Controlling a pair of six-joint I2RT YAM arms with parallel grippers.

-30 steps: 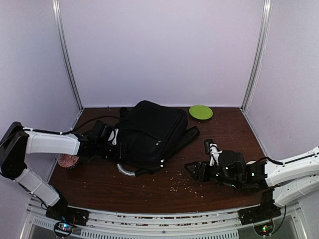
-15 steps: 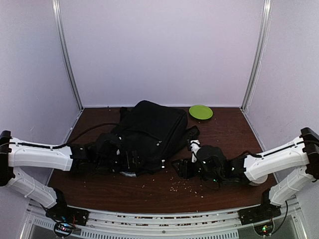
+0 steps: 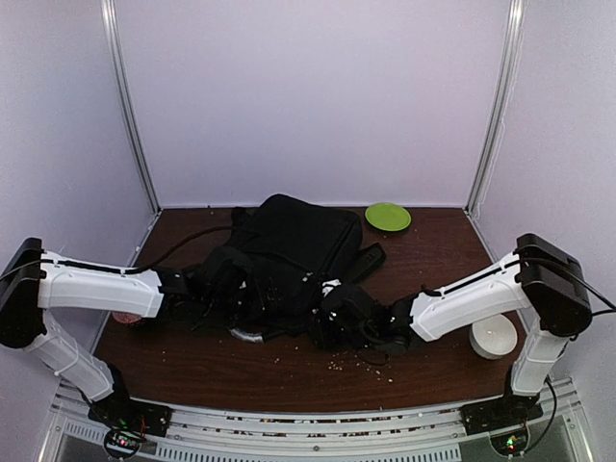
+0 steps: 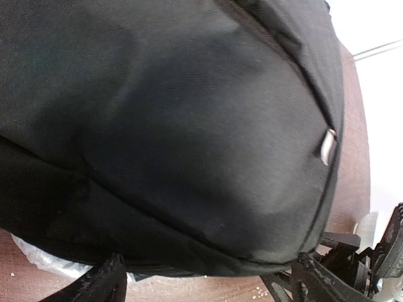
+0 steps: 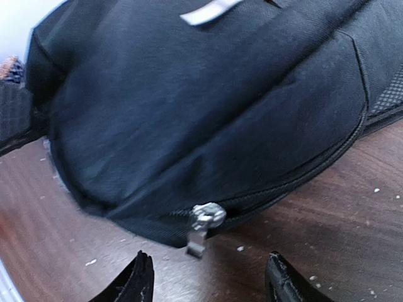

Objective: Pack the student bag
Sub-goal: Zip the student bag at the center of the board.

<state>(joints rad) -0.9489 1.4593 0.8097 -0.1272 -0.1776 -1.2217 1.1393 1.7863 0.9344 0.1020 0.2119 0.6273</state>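
The student bag (image 3: 289, 250), a large black backpack, lies in the middle of the brown table. My left gripper (image 3: 243, 306) is open at the bag's near left edge. In the left wrist view the bag (image 4: 176, 126) fills the frame, and the open left gripper (image 4: 211, 286) straddles its lower seam. A white tag (image 4: 327, 145) and a silvery rim (image 4: 56, 267) show there. My right gripper (image 3: 332, 318) is open at the bag's near right edge. In the right wrist view the right gripper (image 5: 208, 286) is open and empty just below a silver zipper pull (image 5: 204, 223) on the bag (image 5: 189, 107).
A green plate (image 3: 388, 216) sits at the back right. A white round object (image 3: 493, 337) lies at the right by the right arm. A pinkish object (image 3: 125, 316) lies at the far left. Crumbs (image 3: 361, 361) are scattered on the table in front of the bag.
Both grippers have moved inward to the bag's near edge, the right one leftwards, the left one rightwards. The white round object at the right has come into view.
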